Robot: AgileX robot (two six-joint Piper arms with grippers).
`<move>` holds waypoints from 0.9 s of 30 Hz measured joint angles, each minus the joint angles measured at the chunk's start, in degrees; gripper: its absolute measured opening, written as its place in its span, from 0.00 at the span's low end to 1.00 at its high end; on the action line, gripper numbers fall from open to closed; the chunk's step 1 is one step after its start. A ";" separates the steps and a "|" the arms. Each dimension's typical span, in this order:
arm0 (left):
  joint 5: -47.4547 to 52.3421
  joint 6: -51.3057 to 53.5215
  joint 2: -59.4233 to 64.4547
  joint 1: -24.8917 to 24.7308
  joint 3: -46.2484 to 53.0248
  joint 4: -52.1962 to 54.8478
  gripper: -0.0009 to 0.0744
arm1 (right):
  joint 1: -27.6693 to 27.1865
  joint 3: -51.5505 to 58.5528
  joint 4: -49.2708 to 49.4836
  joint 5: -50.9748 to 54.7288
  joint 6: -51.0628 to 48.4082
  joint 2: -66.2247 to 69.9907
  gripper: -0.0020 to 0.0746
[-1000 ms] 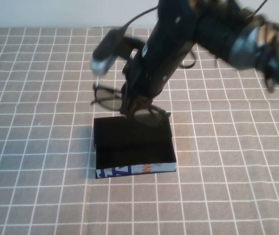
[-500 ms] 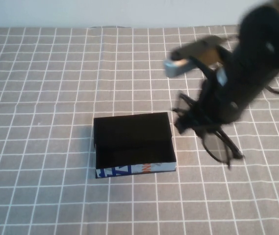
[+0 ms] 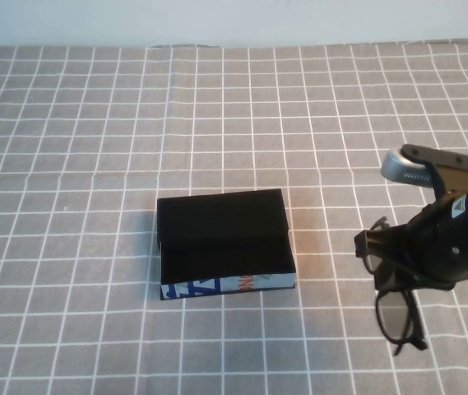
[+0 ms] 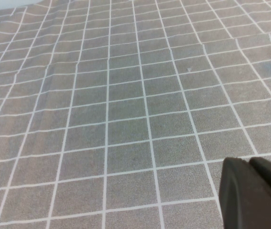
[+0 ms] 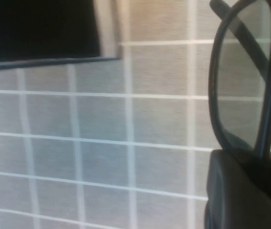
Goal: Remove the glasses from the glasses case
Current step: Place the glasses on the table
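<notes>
From the high view I see the right gripper (image 3: 419,267) at the right side of the table, well to the right of the glasses case (image 3: 224,243). It is pinching the glasses (image 3: 391,296) near the middle of the frame, and the glasses hang tilted below and in front of it, one lens (image 3: 398,317) clearly outlined toward the near edge of the table, the other partly hidden against the dark gripper body. The glasses are fully out of the case and apart from it.

The case sits open near the centre of the grey checked tablecloth (image 3: 94,164), its black interior showing and its printed white, blue and orange front edge (image 3: 225,285) facing me.

My right wrist view shows one lens of the glasses (image 5: 242,76) close up, with a thin black arm crossing it, seated against the dark finger (image 5: 245,191); a corner of the case (image 5: 40,28) is in view beyond it.

The left gripper (image 4: 254,193) only shows as a dark tip over bare cloth (image 4: 125,95) in its wrist view; I cannot tell how its fingers stand.
</notes>
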 joint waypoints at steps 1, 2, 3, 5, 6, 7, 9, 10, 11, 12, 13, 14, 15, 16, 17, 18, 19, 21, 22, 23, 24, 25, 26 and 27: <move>0.00 0.00 0.00 0.00 0.00 0.00 0.01 | -0.52 0.96 2.47 -1.48 -1.73 0.00 0.11; 0.00 0.00 0.00 0.00 0.00 0.00 0.01 | -0.84 1.75 4.71 -2.66 -3.31 0.00 0.11; 0.00 0.00 0.00 0.00 0.00 0.00 0.01 | -1.08 2.23 6.04 -3.32 -4.21 0.00 0.11; 0.00 0.00 0.00 0.00 0.00 0.00 0.01 | -1.45 2.80 7.64 -4.20 -5.49 0.13 0.11; 0.00 0.00 0.00 0.00 0.00 0.00 0.01 | -1.45 2.83 7.79 -4.46 -5.77 0.36 0.11; 0.00 0.00 0.00 0.00 0.00 0.00 0.01 | -1.45 2.83 7.93 -4.73 -6.11 0.69 0.11; 0.00 0.00 0.00 0.00 0.00 0.00 0.01 | -1.45 2.83 8.50 -5.15 -6.18 2.09 0.11; 0.00 0.00 0.00 0.00 0.00 0.00 0.01 | -1.45 2.83 8.53 -5.38 -6.18 2.96 0.11; 0.00 0.00 0.00 0.00 0.00 0.00 0.01 | -1.45 2.83 8.62 -5.62 -6.18 3.92 0.11; 0.00 0.00 0.00 0.00 0.00 0.00 0.01 | -1.45 2.83 8.62 -5.91 -6.18 4.95 0.11; 0.00 0.00 0.00 0.00 0.00 0.00 0.01 | -1.45 2.83 8.62 -6.06 -6.18 5.84 0.11; 0.00 0.00 0.00 0.00 0.00 0.00 0.01 | -1.45 2.83 8.62 -6.17 -6.18 6.94 0.11; 0.00 0.00 0.00 0.00 0.00 0.00 0.01 | -1.45 2.83 8.62 -6.28 -6.18 7.97 0.11; 0.00 0.00 0.00 0.00 0.00 0.00 0.01 | -1.45 2.83 8.62 -6.42 -6.18 8.73 0.11; 0.00 0.00 0.00 0.00 0.00 0.00 0.01 | -1.45 2.83 8.62 -6.57 -6.18 9.52 0.11; 0.00 0.00 0.00 0.00 0.00 0.00 0.01 | -1.45 2.83 8.33 -6.84 -6.18 10.21 0.11; 0.00 0.00 0.00 0.00 0.00 0.00 0.01 | -1.45 2.83 8.02 -6.86 -6.18 10.78 0.11; 0.00 0.00 0.00 0.00 0.00 0.00 0.01 | -1.45 2.83 6.93 -7.11 -6.18 11.44 0.11; 0.00 0.00 0.00 0.00 0.00 0.00 0.01 | -1.45 2.83 6.65 -7.11 -6.18 11.45 0.11; 0.00 0.00 0.00 0.00 0.00 0.00 0.01 | -1.45 2.83 6.19 -7.11 -6.18 11.45 0.13; 0.00 0.00 0.00 0.00 0.00 0.00 0.01 | -1.45 2.83 5.89 -7.11 -6.18 11.45 0.16; 0.00 0.00 0.00 0.00 0.00 0.00 0.01 | -1.45 2.83 5.65 -7.11 -6.18 11.45 0.19; 0.00 0.00 0.00 0.00 0.00 0.00 0.01 | -1.45 2.83 5.41 -7.11 -6.18 11.45 0.24; 0.00 0.00 0.00 0.00 0.00 0.00 0.01 | -1.45 2.83 5.19 -7.11 -6.29 11.45 0.29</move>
